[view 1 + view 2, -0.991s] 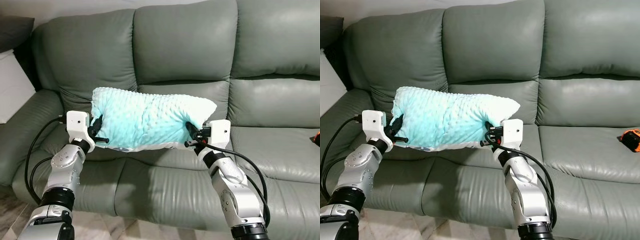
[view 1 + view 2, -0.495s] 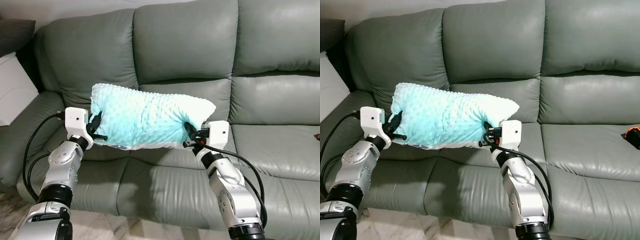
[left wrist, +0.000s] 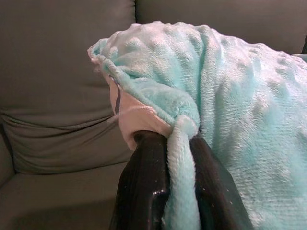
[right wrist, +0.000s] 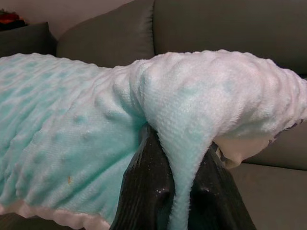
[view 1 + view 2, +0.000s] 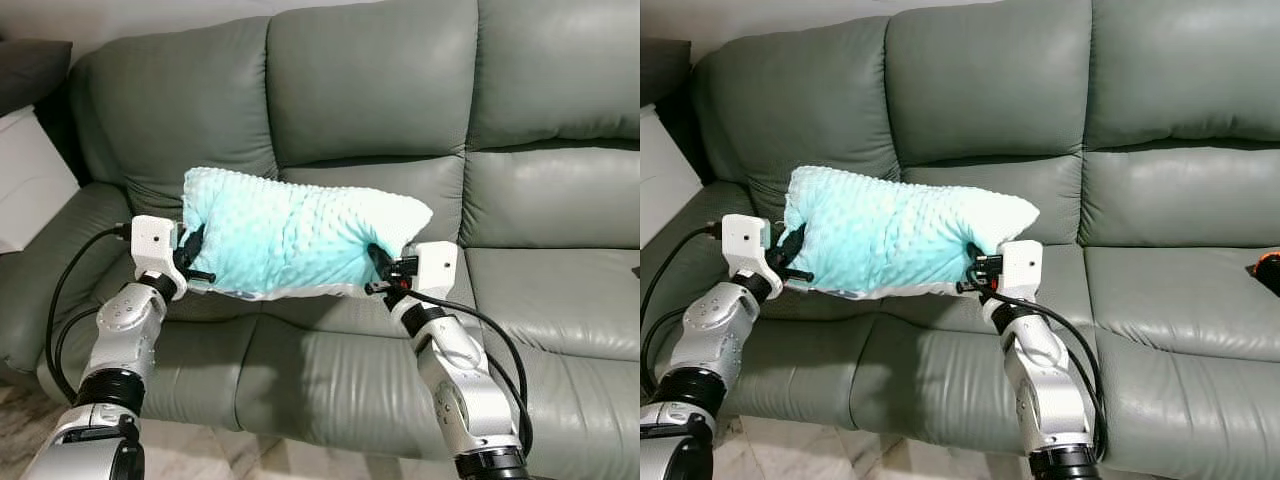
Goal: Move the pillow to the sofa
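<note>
A: Where is the pillow [image 5: 300,238]?

B: Held up between both arms, stretched across in front of the sofa [image 5: 380,110]; it hangs above the seat cushion [image 5: 330,355] near the sofa's left end, and I cannot tell whether its lower edge brushes the leather.

A: And the hands?

B: The left hand [image 5: 192,262] is clamped on the pillow's left end; the wrist view shows a fold of turquoise fleece pinched between the two black fingers [image 3: 144,187]; the right hand [image 5: 381,272] is likewise closed on the right end, fabric squeezed between its fingers [image 4: 148,187].

A: How far along, then?

B: Far, I judge; the carrying looks done, the pillow already over the sofa; what remains is to lower it onto the seat, let both hands go and draw the arms away.
</note>
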{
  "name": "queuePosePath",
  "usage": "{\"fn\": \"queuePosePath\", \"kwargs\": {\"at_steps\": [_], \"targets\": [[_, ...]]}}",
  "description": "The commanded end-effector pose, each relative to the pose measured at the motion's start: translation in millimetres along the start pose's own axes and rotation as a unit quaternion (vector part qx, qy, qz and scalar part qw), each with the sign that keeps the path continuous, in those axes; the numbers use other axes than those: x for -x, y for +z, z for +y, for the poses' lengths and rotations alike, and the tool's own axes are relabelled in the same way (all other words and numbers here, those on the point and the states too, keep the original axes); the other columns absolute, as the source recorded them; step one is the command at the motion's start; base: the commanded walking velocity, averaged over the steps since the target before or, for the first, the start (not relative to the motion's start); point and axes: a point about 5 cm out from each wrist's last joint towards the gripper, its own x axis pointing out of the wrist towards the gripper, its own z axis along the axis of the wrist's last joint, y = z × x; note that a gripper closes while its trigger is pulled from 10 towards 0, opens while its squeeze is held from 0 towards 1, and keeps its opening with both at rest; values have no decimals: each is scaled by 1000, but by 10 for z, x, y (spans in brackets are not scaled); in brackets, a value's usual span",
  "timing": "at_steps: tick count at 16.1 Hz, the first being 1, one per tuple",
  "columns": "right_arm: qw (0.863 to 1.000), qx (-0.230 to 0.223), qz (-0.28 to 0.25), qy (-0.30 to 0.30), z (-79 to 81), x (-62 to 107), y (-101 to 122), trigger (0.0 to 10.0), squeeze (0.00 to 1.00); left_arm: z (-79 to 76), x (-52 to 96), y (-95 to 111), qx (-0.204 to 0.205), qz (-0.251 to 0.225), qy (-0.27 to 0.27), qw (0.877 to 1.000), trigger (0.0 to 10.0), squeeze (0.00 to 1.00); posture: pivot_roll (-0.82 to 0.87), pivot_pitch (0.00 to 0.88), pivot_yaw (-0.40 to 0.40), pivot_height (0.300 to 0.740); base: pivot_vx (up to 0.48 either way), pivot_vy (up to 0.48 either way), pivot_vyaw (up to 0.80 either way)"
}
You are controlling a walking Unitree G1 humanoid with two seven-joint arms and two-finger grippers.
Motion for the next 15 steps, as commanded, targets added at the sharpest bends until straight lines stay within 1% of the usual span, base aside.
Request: {"fn": "queuePosePath", "kwargs": {"at_steps": [1, 3, 5, 7, 8, 9, 10, 12, 13, 14, 15], "targets": [[1000, 13, 9, 0, 0, -14, -30, 10000, 0, 36, -16, 39, -7, -4, 7, 1000, 10000, 0, -103, 0, 171, 740, 0, 0, 0], [999, 27, 24, 0, -84, -5, -67, 10000, 0, 3, -3, -23, 0, -1, 13, 1000, 10000, 0, -125, 0, 136, 740, 0, 0, 0], [999, 39, 39, -2, -204, -9, -91, 10000, 0, -17, 8, -86, 7, 3, 30, 1000, 10000, 0, -136, 0, 110, 740, 0, 0, 0], [996, 59, 63, -17, -381, -50, -91, 10000, 0, -32, 9, -130, 16, 6, 53, 998, 10000, 0, -147, 0, 87, 740, 0, 0, 0], [994, 75, 73, -26, -478, -72, -72, 10000, 0, -76, 8, -149, 28, -1, 54, 998, 10000, 0, -151, 0, 69, 740, 0, 0, 0], [993, 83, 73, -36, -539, -110, -28, 10000, 0, -131, 7, -160, 34, -9, 45, 998, 10000, 0, -154, 0, 45, 740, 0, 0, 0], [994, 85, 69, -21, -501, -167, 29, 10000, 0, -167, -6, -157, 36, -14, 45, 998, 10000, 0, -150, 0, 23, 740, 0, 0, 0], [993, 96, 68, 17, -362, -238, 51, 10000, 0, -192, -39, -134, 57, -24, 63, 996, 10000, 0, -97, 0, -43, 740, 0, 0, 0], [992, 99, 67, 31, -312, -259, 56, 10000, 0, -206, -40, -127, 57, -28, 64, 996, 10000, 0, -68, 0, -57, 740, 0, 0, 0], [992, 102, 64, 38, -294, -260, 60, 10000, 0, -217, -22, -129, 56, -34, 65, 996, 10000, 0, -45, 0, -69, 740, 0, 0, 0], [992, 102, 68, 37, -341, -241, 48, 10000, 0, -254, -14, -147, 57, -36, 64, 996, 10000, 0, -1, 0, -104, 740, 0, 0, 0]]}}
